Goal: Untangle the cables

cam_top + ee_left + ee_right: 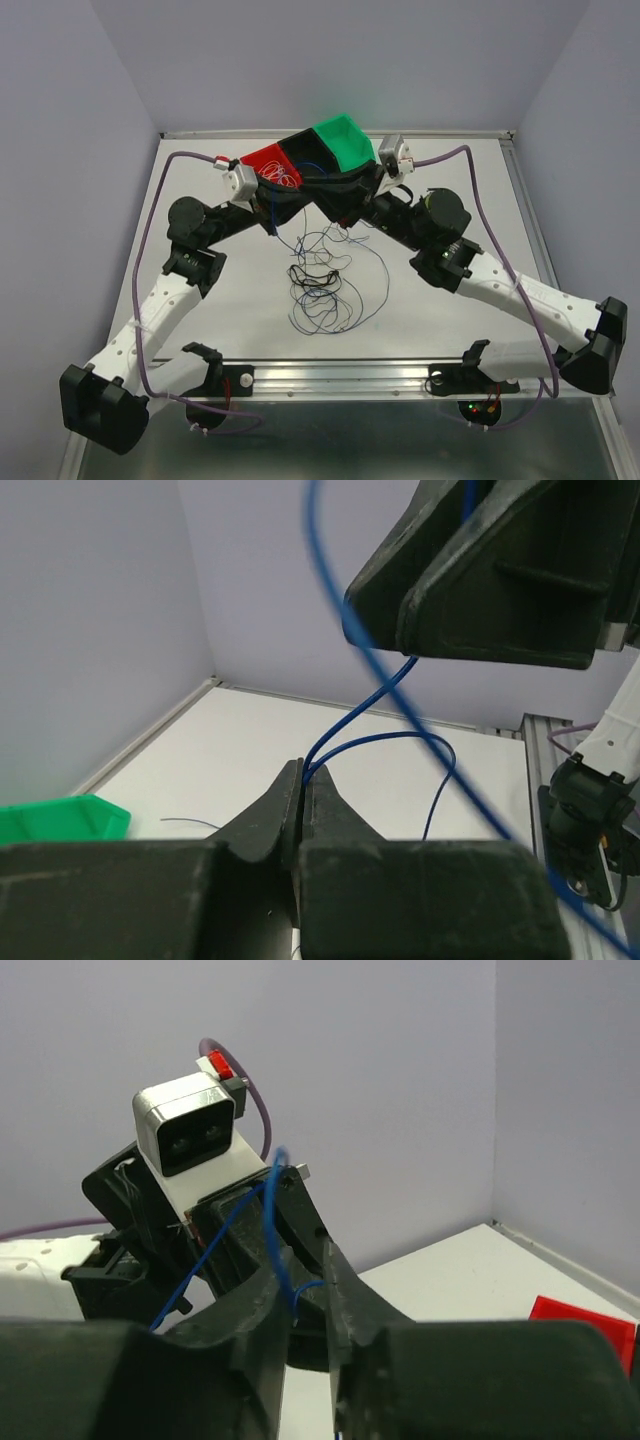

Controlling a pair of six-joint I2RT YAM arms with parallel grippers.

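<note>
Above the far middle of the table (200,250), left gripper (303,772) pinches the blue cable (352,713), running crosswise to right gripper (305,1280) (jaws slightly parted, grip unclear).

We see blue, black and white cables (320,285) on a white table (250,310). The bins (305,150) are red, black and green, the cords (190,154) purple.

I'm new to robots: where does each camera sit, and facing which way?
Top: above and behind, looking down on table and cable tangle; left arm and right arm show.
Left wrist: on the left arm; its left end effector, shut on a blue cable, faces the right end effector.
Right wrist: on the right arm; past its fingers, the left arm's camera.
Shared: both wrist views show that cable.
</note>
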